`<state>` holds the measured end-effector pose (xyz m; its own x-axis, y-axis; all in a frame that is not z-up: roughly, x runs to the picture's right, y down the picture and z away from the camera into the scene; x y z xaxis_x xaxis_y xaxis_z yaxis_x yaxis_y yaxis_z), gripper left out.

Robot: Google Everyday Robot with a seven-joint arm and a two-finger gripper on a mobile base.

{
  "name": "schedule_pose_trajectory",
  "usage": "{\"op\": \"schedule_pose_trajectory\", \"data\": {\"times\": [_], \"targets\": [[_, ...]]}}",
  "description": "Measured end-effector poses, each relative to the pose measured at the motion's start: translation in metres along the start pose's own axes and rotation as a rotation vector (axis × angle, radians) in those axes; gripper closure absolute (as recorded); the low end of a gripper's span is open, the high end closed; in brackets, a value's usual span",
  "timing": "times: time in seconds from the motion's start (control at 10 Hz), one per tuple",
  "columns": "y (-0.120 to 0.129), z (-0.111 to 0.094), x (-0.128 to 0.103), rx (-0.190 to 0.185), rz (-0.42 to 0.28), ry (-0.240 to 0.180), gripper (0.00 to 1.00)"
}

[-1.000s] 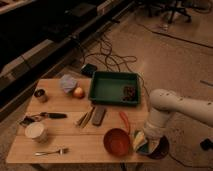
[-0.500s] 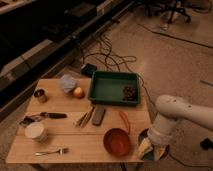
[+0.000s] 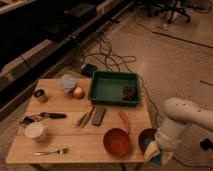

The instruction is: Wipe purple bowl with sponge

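Nearest the camera, at the table's (image 3: 75, 145) right front corner, the white arm is bent down over the purple bowl (image 3: 145, 138). The gripper (image 3: 159, 149) is hidden under the wrist; whether its fingers are spread or pressed together cannot be told. The sponge (image 3: 153, 152), pale yellow, is seen at the arm's lower end, just beside the bowl's front right rim.

An orange-red bowl (image 3: 117, 142) is noted just left of the purple bowl. A fork (image 3: 51, 151) and a white cup (image 3: 35, 132) lie toward the front left.

At mid-table a dark grey block (image 3: 98, 115), a pair of sticks (image 3: 85, 118), a red-orange utensil (image 3: 124, 121) and a black-handled tool (image 3: 44, 116) are recorded.

Farther back a green tray (image 3: 110, 86) is seen with a dark clump (image 3: 129, 93) in its right end, and left of it an apple (image 3: 78, 92), a bluish crumpled object (image 3: 67, 83) and a small can (image 3: 40, 95).
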<state>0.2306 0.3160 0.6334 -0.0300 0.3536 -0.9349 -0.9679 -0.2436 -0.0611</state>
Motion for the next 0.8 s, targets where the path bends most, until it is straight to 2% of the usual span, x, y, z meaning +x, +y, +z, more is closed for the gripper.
{"op": "schedule_pose_trajectory", "data": {"times": [0.2, 0.4, 0.8], "targets": [[-0.012, 0.001, 0.001, -0.004, 0.036, 0.0, 1.0], [-0.031, -0.006, -0.008, -0.014, 0.092, -0.009, 1.0], [-0.052, -0.018, -0.022, -0.027, 0.148, -0.038, 1.0]]}}
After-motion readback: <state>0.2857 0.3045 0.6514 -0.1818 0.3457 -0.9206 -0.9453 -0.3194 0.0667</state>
